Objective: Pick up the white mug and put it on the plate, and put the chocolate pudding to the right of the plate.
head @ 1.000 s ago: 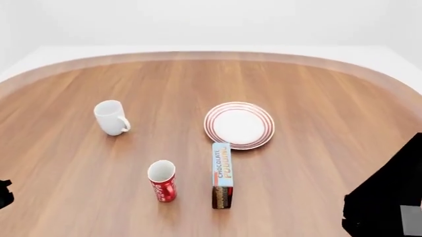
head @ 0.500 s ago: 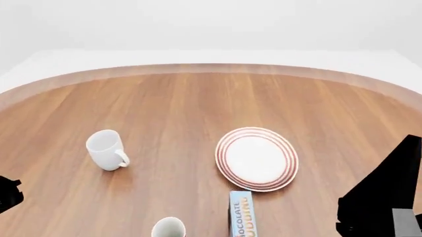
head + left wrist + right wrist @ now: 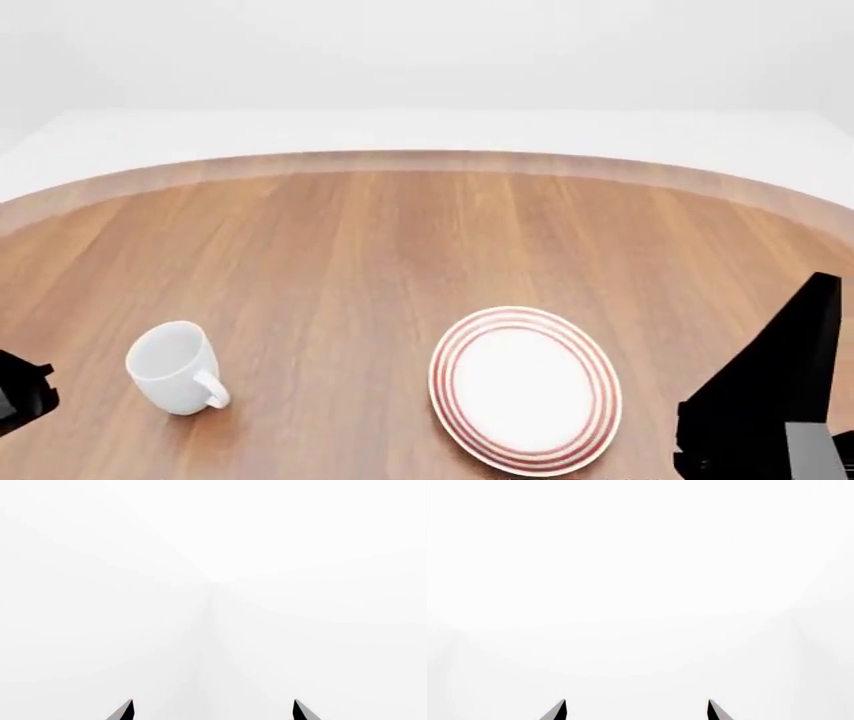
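Note:
The white mug (image 3: 171, 367) stands upright on the wooden table (image 3: 374, 250) at the near left, its handle to the right. The plate (image 3: 526, 388) with red rings lies at the near middle-right, bare. The chocolate pudding is out of view below the head view's bottom edge. Part of my left arm (image 3: 20, 393) shows at the left edge, left of the mug. Part of my right arm (image 3: 781, 400) shows at the right edge, right of the plate. My left gripper (image 3: 213, 710) and right gripper (image 3: 635, 710) both show two fingertips wide apart with only white wall between them.
The round wooden table's far rim (image 3: 427, 160) curves across the head view, with white floor and wall behind it. Both wrist views show only blank white background.
The head view has tilted up and moved in: mug and plate slid toward the bottom edge, the red cup and pudding carton dropped out of view. Both arm parts stay at the edges.

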Robot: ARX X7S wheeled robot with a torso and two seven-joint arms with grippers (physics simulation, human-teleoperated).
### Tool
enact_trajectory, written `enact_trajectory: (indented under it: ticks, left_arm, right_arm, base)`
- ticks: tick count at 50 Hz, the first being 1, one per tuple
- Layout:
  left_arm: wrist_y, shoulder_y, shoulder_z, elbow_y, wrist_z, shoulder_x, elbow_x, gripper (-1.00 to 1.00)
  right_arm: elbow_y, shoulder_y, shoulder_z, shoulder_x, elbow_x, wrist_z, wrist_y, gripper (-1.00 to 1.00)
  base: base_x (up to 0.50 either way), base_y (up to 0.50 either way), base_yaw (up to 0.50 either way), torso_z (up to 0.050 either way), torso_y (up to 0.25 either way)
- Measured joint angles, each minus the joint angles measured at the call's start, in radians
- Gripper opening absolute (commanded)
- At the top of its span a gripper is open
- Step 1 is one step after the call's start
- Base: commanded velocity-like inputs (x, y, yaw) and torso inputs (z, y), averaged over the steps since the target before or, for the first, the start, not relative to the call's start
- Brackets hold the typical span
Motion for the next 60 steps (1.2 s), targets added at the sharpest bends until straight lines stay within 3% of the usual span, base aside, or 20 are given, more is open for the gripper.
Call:
enact_trajectory:
  ticks: [9,21,41,48,53,60]
  left_arm:
    - [-0.003,0.002,0.007,0.001,-0.006,-0.006,0.001,1.0]
    - [-0.019,0.004,0.019,0.005,-0.01,-0.018,0.005,1.0]
    - [-0.065,0.0,0.043,0.005,-0.023,-0.032,0.038,1.0]
    - [-0.084,-0.002,0.052,0.011,-0.025,-0.036,0.037,1.0]
    - [-0.139,-0.01,0.066,0.029,-0.023,-0.044,0.027,1.0]
    - [-0.354,-0.069,0.122,0.08,-0.01,-0.06,-0.031,1.0]
  right_arm:
    - [-0.001,-0.003,-0.008,0.005,-0.01,-0.001,-0.009,1.0]
    - [-0.002,-0.007,-0.02,0.012,-0.017,-0.002,-0.015,1.0]
    - [0.001,-0.008,-0.027,0.018,-0.027,0.009,-0.02,1.0]
    - [0.003,-0.008,-0.029,0.021,-0.027,0.013,-0.02,1.0]
    - [0.003,-0.008,-0.03,0.022,-0.027,0.016,-0.02,1.0]
    - [0.007,-0.009,-0.033,0.025,-0.026,0.019,-0.023,1.0]
  base:
    - [0.48,0.0,0.0,0.0,0.0]
    - [0.02,0.0,0.0,0.0,0.0]
    - [0.0,0.0,0.0,0.001,-0.25]
    - [0.0,0.0,0.0,0.0,-0.02]
    - [0.0,0.0,0.0,0.0,0.0]
    - [0.0,0.0,0.0,0.0,0.0]
